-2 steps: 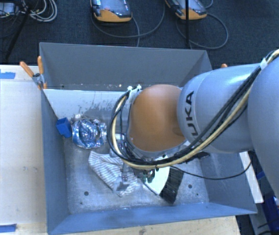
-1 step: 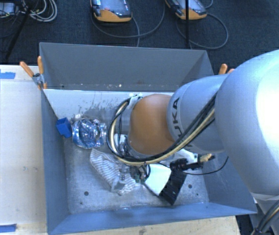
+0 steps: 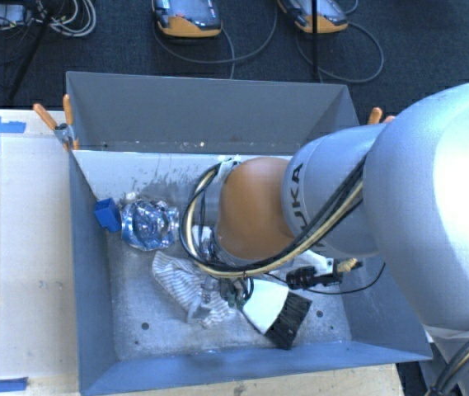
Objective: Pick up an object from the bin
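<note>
Nearest the bin's (image 3: 132, 324) front wall, right of its middle, lies a brush (image 3: 274, 313) with a white body and black bristles. Just left of it the gripper (image 3: 210, 302) is down at the floor, on the right end of a crumpled grey-and-white patterned cloth (image 3: 176, 277) lying mid-bin. Whether the gripper is apart or together cannot be told, since the arm's orange cover (image 3: 246, 205) and cables hang over it. Farther back, toward the left wall, rests a crushed clear plastic bottle (image 3: 149, 223) with a blue cap (image 3: 106, 214).
</note>
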You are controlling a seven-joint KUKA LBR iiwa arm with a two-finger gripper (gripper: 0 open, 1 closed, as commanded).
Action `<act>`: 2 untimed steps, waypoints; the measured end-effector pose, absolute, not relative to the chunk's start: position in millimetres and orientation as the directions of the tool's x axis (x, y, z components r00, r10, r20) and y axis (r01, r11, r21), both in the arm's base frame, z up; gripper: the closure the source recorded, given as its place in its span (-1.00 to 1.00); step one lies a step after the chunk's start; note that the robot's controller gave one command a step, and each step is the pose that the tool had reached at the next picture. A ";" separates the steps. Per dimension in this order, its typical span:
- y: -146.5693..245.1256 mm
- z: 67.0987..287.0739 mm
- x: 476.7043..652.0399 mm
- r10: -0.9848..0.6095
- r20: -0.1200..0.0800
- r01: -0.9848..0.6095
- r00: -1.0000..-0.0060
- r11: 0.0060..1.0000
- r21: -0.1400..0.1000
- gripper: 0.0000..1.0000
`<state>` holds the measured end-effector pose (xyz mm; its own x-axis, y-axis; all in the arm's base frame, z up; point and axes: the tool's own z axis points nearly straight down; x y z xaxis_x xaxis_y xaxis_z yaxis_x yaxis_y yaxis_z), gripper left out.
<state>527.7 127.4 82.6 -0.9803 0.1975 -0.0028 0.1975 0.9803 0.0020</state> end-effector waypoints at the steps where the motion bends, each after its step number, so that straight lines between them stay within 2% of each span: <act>1: 127.3 79.0 527.3 0.195 0.001 0.195 -0.981 0.981 0.000 -1.00; 2: 145.4 77.7 530.9 0.334 0.019 0.334 -0.942 0.942 -0.003 1.00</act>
